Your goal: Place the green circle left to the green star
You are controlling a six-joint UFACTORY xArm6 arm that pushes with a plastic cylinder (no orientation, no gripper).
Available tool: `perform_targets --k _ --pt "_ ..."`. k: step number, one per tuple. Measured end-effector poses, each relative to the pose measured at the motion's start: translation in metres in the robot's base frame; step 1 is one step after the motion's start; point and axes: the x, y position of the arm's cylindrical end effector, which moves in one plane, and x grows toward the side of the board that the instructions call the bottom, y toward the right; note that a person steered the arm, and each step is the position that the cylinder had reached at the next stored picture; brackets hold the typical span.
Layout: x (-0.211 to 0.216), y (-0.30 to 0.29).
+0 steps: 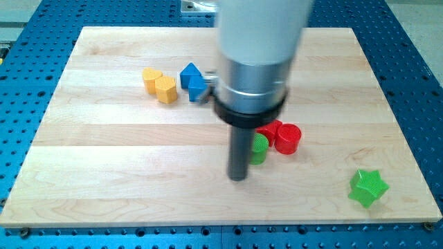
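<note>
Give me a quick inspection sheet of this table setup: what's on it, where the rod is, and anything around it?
Surface: pale wooden board, flat, on a blue perforated table.
Job's things: green circle mid-board, partly hidden by the rod; green star near the view's bottom right, well apart.
Clutter: red blocks touching the green circle's upper right; yellow block and blue block toward the view's top left.
Grippers: none; my tip sits just left of the green circle.
Cables: nothing seen.
Surroundings: grey metal part at the view's top.
</note>
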Motion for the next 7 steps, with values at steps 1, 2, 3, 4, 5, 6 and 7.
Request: perform_targets --k 1,2,3,4,5,6,7 --pt "-0.032 -0.003" --pt "-0.051 0.02" --pt "-0.028 0.046" --pt "-0.005 0.101" --pt "0.005 0.143" --pt "0.006 0.067" --pt "-0.029 -0.044"
